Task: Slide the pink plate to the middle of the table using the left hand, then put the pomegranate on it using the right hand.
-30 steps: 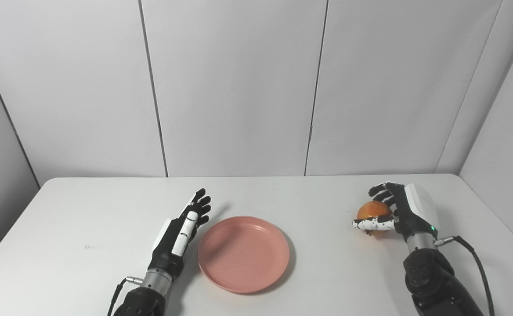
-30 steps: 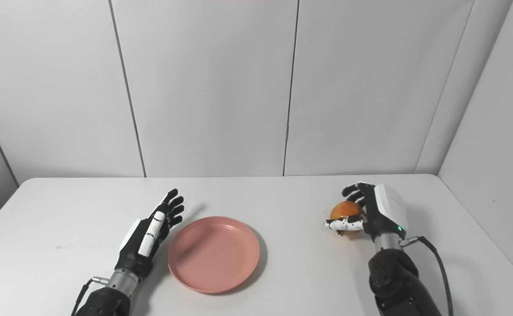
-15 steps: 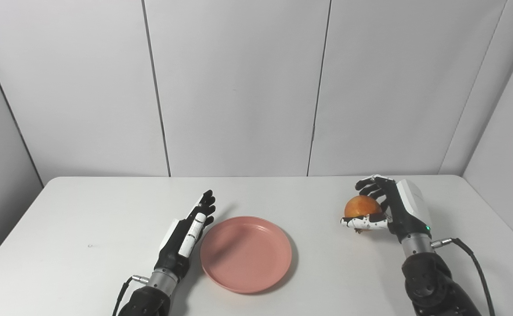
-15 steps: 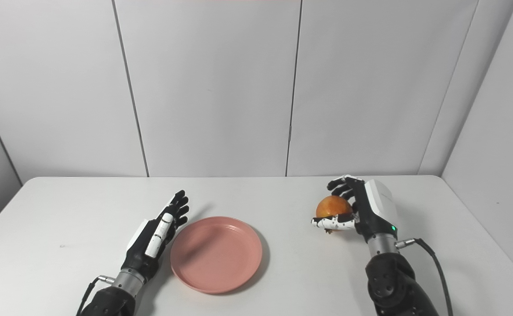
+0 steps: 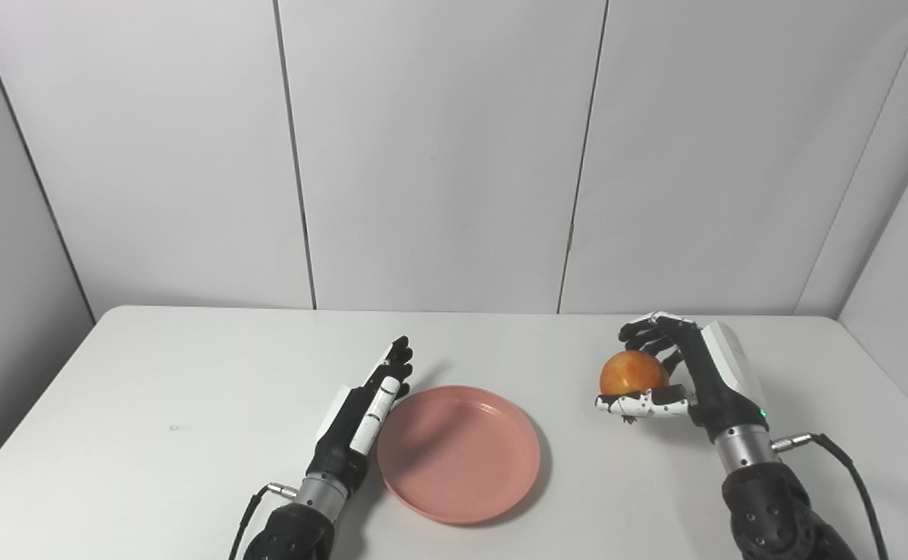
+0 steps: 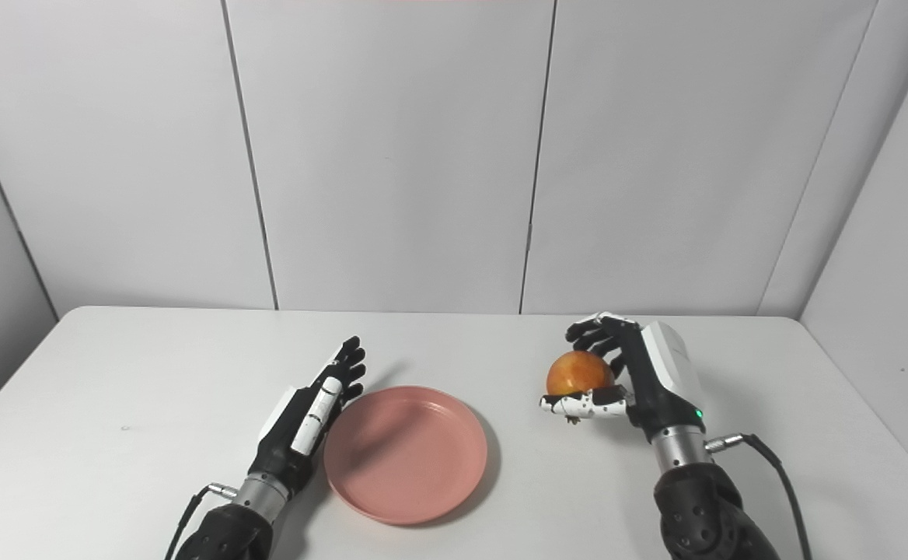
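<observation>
The pink plate (image 5: 458,453) lies flat near the middle of the white table (image 5: 151,404), towards the front. My left hand (image 5: 361,416) is open, fingers straight, set edge-on against the plate's left rim. My right hand (image 5: 683,377) is shut on the orange-red pomegranate (image 5: 631,373), thumb under it and fingers over its top. It holds the fruit a little above the table, to the right of the plate. In the right eye view the plate (image 6: 406,454), the pomegranate (image 6: 577,372) and both hands, left (image 6: 310,420) and right (image 6: 633,373), stand the same way.
Grey wall panels stand behind the table's far edge. A black cable (image 5: 850,474) runs from my right wrist off the table's front right. The table's left part (image 6: 112,420) holds nothing but a small mark.
The camera has shifted, so the whole scene slid right. My right hand has lifted the pomegranate off the table and carried it left towards the plate. My left hand stays at the plate's left rim.
</observation>
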